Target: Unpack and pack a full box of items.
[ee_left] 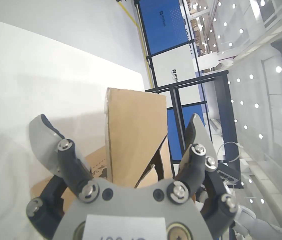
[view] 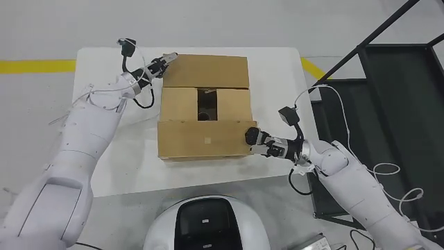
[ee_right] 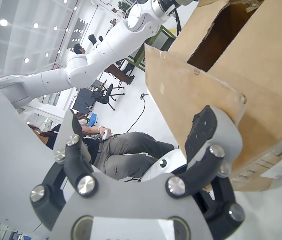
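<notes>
Firstly, the left gripper (ee_left: pixel 117 118) has its jaws spread wide, and it grasps nothing. Between its two fingers (ee_left: pixel 43 131) stands the far flap (ee_left: pixel 136 126) of the cardboard box (ee_right: pixel 268 96), its broad face toward the camera. The flap is apart from both pads, so it is not clamped. In the top view this gripper is at the far left corner of the box, just at the outer corner of that flap, which is folded open away from the robot.

The right gripper (ee_right: pixel 137 112) is also released, with the jaws far from each other. One finger (ee_right: pixel 201 131) lies against the corner of the near flap (ee_right: pixel 181 88), and the other finger is well apart from the cardboard. In the top view this gripper is at the near right corner of the box, beside the flap that is folded out toward the robot.

The box stands about in the middle of the white table (view: pixel 277 69). Its two inner flaps (view: pixel 179 104) are folded down over the opening, and between them a narrow dark gap (view: pixel 207 104) is left. What lies inside the gap I cannot tell.

To the right of the table stands a black metal rack (view: pixel 388 97)
</notes>
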### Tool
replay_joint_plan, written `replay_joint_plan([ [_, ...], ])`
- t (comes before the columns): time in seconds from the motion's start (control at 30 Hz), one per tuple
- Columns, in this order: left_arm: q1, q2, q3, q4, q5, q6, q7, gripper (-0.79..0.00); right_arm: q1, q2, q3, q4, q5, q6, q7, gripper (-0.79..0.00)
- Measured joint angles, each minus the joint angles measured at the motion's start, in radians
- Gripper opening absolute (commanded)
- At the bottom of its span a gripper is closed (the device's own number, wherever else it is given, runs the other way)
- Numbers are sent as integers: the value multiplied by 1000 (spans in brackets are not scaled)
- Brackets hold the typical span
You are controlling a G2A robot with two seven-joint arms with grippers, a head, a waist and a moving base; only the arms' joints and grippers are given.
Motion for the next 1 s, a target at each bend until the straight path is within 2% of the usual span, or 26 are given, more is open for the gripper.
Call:
replay_joint_plan([
  [0.13,-6,-3,-10,8,-8,-81,24,0,2,-1,-4,4,2,5,5,0],
  [0.27,-1,-3,-31,3,-78,-173,-35,0,10,-3,-10,9,0,11,7,0],
  [0.53,23,16,-75,-38,-157,-284,-155,0,19,-5,-5,12,-8,25,-4,0],
  [0.73,83,42,-100,-141,-187,-343,-288,0,25,-7,5,21,-14,52,-25,0],
  [0.87,138,68,-122,-232,-192,-337,-396,0,33,-8,11,23,-17,79,-28,0],
  [1.0,194,94,-139,-327,-135,-312,-426,0,40,-7,18,20,-18,100,-22,0],
])
